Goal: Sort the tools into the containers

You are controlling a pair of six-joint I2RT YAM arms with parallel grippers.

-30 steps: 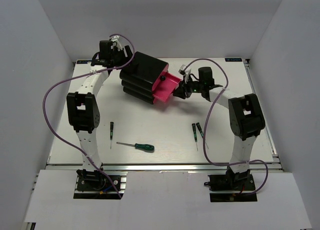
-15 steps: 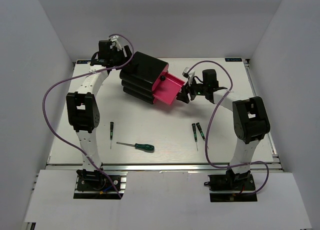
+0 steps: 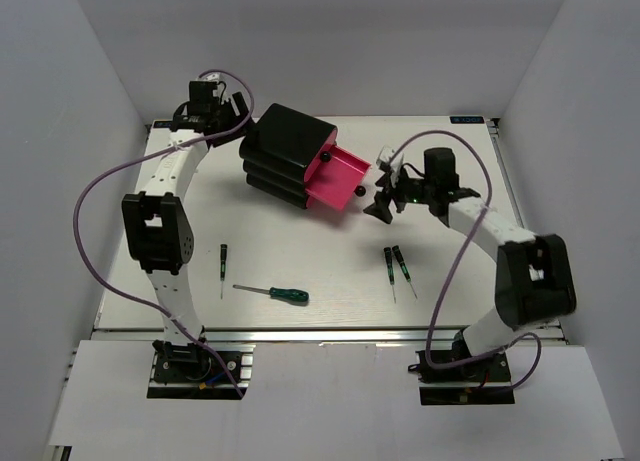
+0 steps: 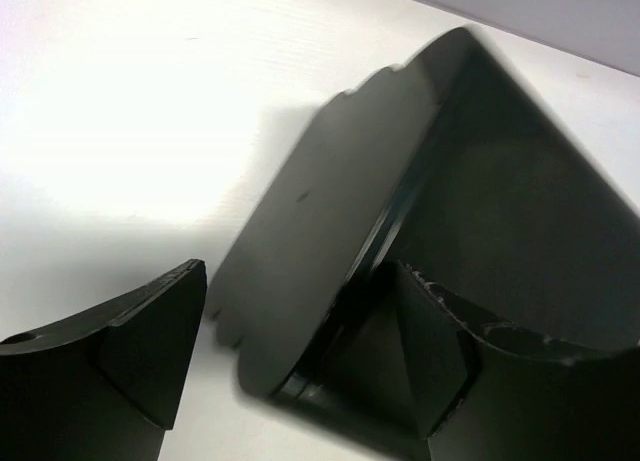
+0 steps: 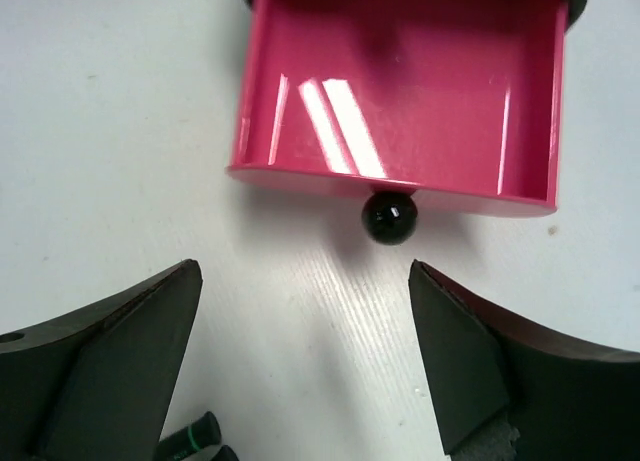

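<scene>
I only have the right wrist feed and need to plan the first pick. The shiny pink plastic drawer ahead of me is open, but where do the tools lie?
Observer: A green-handled screwdriver lies on the white table near its front edge, between the two arms.
Operator: Is anything closer to my side?
Observer: Two thin black-handled screwdrivers lie side by side, just nearer the arm bases than the right end effector.
Operator: And where is the other arm?
Observer: The left end effector is open, just off the rear corner of the black rounded plastic box.
</scene>
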